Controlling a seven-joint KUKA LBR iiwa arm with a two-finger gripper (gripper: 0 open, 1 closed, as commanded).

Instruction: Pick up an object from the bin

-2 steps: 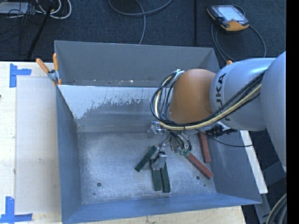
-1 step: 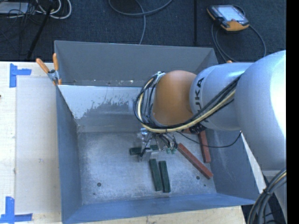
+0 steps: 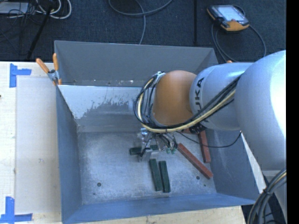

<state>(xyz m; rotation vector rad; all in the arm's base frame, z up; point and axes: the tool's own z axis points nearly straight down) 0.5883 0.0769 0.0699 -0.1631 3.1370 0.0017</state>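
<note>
From where I stand, the thick silver-grey KUKA arm [image 3: 261, 101] reaches in from the right and bends downward. Its wrist is capped by a rounded orange cover [image 3: 173, 97]. A bundle of black and yellow cables [image 3: 142, 108] loops round the cover's left side and runs back along the arm. Beneath the cover hangs the small silvery two-finger gripper [image 3: 141, 148], low, pointing down and partly hidden by the wrist.

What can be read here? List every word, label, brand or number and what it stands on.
"KA": black letters on the grey robot arm, their start hidden by its orange cover.
Orange-rimmed handheld device: screen too small to read.
No other text shows.
</note>
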